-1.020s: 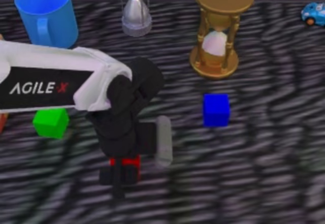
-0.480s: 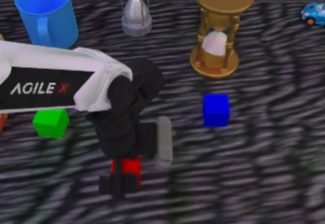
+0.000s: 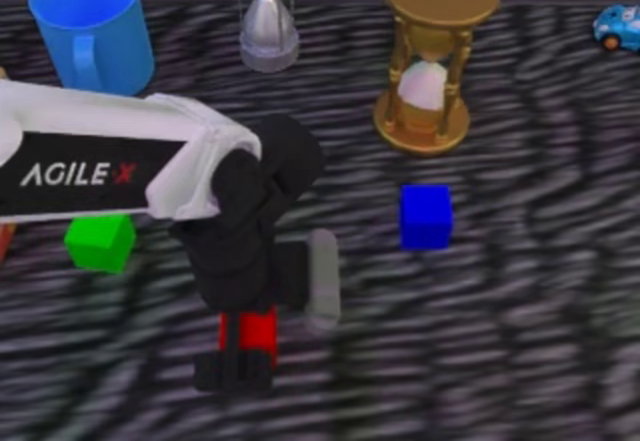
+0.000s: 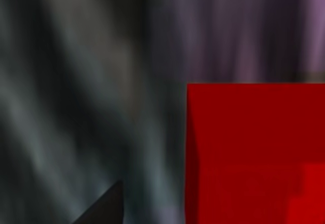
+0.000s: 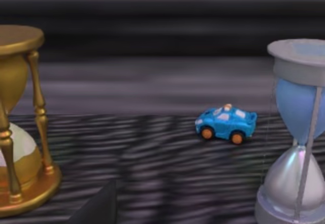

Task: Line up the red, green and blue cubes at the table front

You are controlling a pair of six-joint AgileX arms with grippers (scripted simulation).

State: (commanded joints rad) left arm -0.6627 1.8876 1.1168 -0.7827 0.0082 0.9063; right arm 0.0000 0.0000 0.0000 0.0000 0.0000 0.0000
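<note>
Left gripper [image 3: 236, 359] is reaching down near the table's [image 3: 520, 311] front edge, left of centre, fingers open at the red cube [image 3: 259, 332], which is sitting between them; the left wrist view is showing the red cube [image 4: 254, 153] filling the lower right of the frame close up. Compared with a second ago, the gripper and red cube are sitting in about the same place. Green cube [image 3: 100, 242] is lying near the left edge, unmoved; blue cube [image 3: 426, 216] is lying right of centre, unmoved, in front of the gold hourglass [image 3: 432, 56]. Right gripper is not showing; its wrist view is facing the toy car [image 5: 226, 123].
</note>
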